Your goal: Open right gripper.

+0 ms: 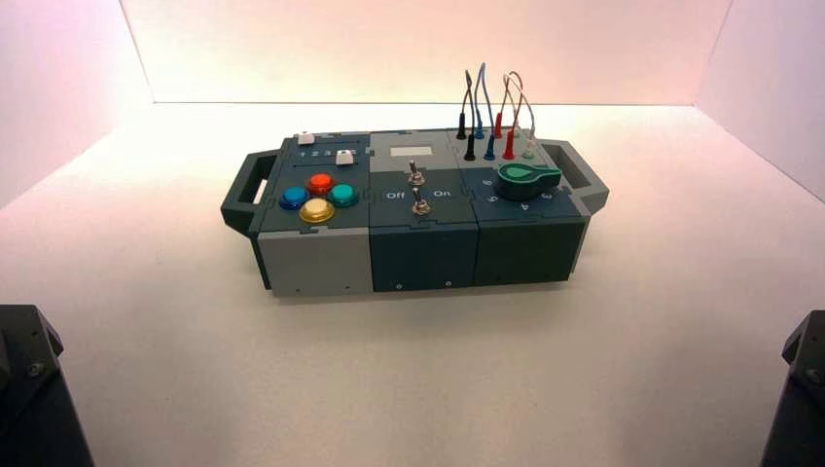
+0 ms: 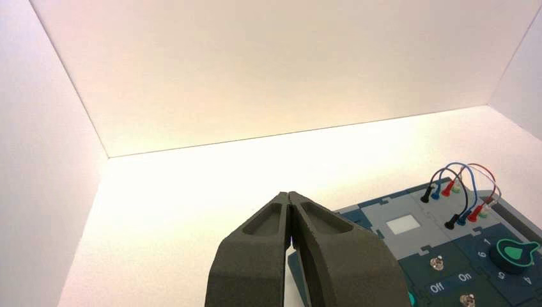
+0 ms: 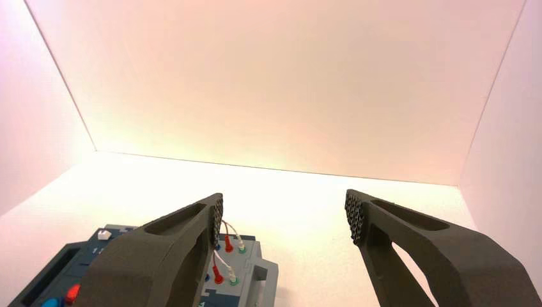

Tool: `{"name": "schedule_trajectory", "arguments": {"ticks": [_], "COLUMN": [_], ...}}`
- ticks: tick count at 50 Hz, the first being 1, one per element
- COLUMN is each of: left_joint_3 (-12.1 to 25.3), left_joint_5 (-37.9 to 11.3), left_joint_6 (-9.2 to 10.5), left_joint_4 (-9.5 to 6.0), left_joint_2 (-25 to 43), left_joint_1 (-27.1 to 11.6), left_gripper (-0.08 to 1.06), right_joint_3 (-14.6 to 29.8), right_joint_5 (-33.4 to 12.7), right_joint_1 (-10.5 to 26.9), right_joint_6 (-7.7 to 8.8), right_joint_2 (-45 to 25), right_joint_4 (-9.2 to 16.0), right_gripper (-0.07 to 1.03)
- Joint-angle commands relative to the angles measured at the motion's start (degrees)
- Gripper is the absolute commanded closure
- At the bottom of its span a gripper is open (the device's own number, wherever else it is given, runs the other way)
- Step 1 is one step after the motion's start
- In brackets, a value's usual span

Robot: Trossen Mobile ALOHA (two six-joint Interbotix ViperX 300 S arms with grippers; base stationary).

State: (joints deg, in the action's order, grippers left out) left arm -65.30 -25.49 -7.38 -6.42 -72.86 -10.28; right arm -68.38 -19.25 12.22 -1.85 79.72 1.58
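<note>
The box [image 1: 418,248] stands mid-table with a dark handle at the left end and a grey one at the right. It bears four coloured buttons [image 1: 317,197] on its left part, two toggle switches [image 1: 417,190] in the middle, a green knob [image 1: 525,176] and plugged wires [image 1: 491,117] on its right part. My right gripper [image 3: 284,214] is open wide and empty, held back from the box near its right end; its wrist view shows the wires [image 3: 225,249]. My left gripper [image 2: 291,201] is shut and empty, held back near the box's left end. Both arms sit at the bottom corners of the high view.
White walls enclose the white table on three sides. The left arm base [image 1: 34,389] and right arm base [image 1: 798,389] sit at the near corners. The left wrist view shows the switches' "Off" and "On" lettering [image 2: 450,283].
</note>
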Motion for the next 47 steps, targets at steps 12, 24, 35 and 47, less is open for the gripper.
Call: {"name": "schedule_trajectory", "arguments": {"ticks": [12,24,35,47], "left_joint_3": [1.8,1.8,1.8,2.0], "left_joint_5": [0.4,0.6,1.0,1.2], "left_joint_6": [-0.09,-0.09,-0.09,-0.26], "left_joint_4": [-0.09,-0.09,0.00,0.00], "left_joint_2": [0.7,1.2,1.6,4.3], "left_joint_1": [-0.2,-0.2,-0.2,-0.2], "left_gripper": [1.01,1.01,1.01,1.01], "right_joint_3": [0.7,0.6,0.7,0.7], "right_joint_5": [0.4,0.6,0.4,0.4], "right_joint_1": [0.1,0.1,0.2,0.2], "right_joint_6": [-0.18,-0.09,-0.18,-0.09], "right_joint_2": [-0.9,-0.9,-0.9,-0.9], "right_joint_4": [0.2,0.4,0.4,0.4], "right_gripper": [-0.03,-0.03,-0.03,-0.03]}}
